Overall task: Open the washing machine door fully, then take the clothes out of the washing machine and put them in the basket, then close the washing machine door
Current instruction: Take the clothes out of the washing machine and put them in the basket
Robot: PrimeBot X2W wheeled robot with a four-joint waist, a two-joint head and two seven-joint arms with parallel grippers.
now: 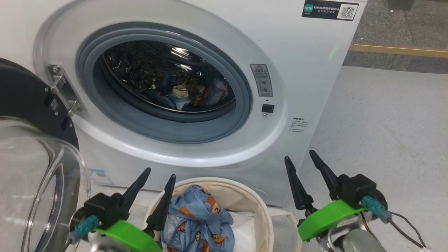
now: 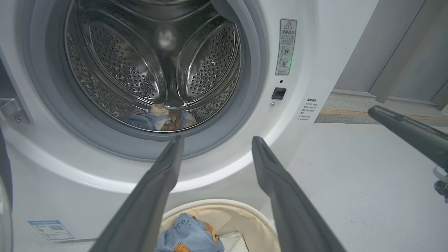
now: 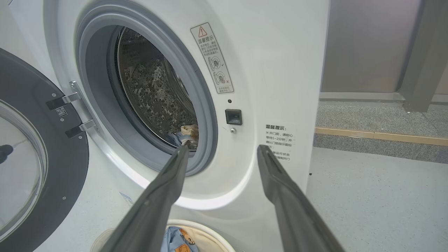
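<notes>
Left gripper (image 1: pixel 160 172) and right gripper (image 1: pixel 299 154), both released, flank the basket (image 1: pixel 241 195) holding clothes (image 1: pixel 196 213); more, seemingly, lie in the washing machine (image 1: pixel 301 87).

Pale grey floor (image 1: pixel 385 122), washing machine (image 1: pixel 308 52) standing on it, basket (image 1: pixel 241 197) just before, perhaps touching

I see washing machine door (image 1: pixel 21 98) cut by left edge, basket (image 1: pixel 241 197) cut at bottom. Behind grey ring (image 1: pixel 196 130), clothes (image 1: pixel 182 92) in drum (image 1: pixel 140 66) half hidden. Print on blue label (image 2: pixel 50 229) unreadable.
</notes>
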